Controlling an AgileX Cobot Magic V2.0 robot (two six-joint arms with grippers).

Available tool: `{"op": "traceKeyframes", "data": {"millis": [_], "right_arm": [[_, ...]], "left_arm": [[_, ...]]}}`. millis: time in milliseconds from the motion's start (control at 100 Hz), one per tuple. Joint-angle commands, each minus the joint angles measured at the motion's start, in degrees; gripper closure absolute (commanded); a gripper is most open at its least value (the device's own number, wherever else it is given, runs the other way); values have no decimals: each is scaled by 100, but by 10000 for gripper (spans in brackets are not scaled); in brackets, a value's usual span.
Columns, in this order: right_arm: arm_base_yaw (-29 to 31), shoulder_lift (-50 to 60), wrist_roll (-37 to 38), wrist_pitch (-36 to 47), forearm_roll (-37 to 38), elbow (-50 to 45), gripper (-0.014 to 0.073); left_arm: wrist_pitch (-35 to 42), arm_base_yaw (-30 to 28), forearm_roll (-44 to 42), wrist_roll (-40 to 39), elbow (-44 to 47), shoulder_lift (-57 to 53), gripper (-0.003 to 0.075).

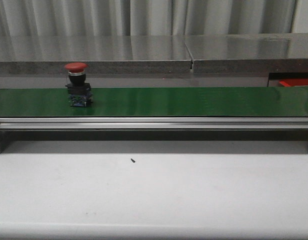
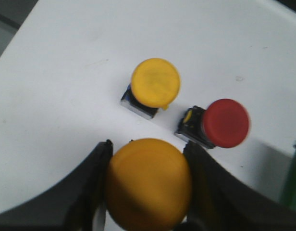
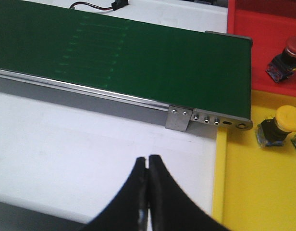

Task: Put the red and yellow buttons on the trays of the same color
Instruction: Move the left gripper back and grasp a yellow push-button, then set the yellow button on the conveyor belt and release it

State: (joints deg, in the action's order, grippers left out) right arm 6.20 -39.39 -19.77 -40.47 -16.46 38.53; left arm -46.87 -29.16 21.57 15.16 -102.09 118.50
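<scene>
Your left gripper (image 2: 148, 192) is clamped on a yellow button (image 2: 149, 185), its cap facing the wrist camera so the long axis runs along the line of sight; the body below the cap is hidden. Just beyond the fingertips, on the white table (image 2: 66, 72), stand a second yellow button (image 2: 155, 83) and a red button (image 2: 226, 122), both upright with caps up, near each other but apart. Only the left wrist view shows these three.

Your right gripper (image 3: 148, 192) has its fingers pressed together on nothing, above the table's white surface. Ahead of it lies the end of the green belt (image 3: 138, 53). To one side, the yellow tray (image 3: 263, 192) holds a yellow-capped button (image 3: 281, 126) standing upright, and the red tray (image 3: 253, 38) beyond holds a red-capped one (image 3: 286, 54), also upright.

The front view alone shows a belt button (image 1: 77, 85), red cap up, axis vertical, standing on the belt's left part; neither arm appears there.
</scene>
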Motion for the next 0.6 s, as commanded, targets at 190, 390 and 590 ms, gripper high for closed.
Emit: {"op": "traceKeyframes", "data": {"millis": [190,390,590], "right_arm": [[-13,24,-41,324,-51,162,710],[-13,24,-41,324,-51,162,710],[-13,24,-41,324,-51,162,710]], "left_arm": [[134,705,384,4,486,-1354,739],[284,1334,384,26,978,-1532,739],[631,1749,384,26,1356,-1532,739]]}}
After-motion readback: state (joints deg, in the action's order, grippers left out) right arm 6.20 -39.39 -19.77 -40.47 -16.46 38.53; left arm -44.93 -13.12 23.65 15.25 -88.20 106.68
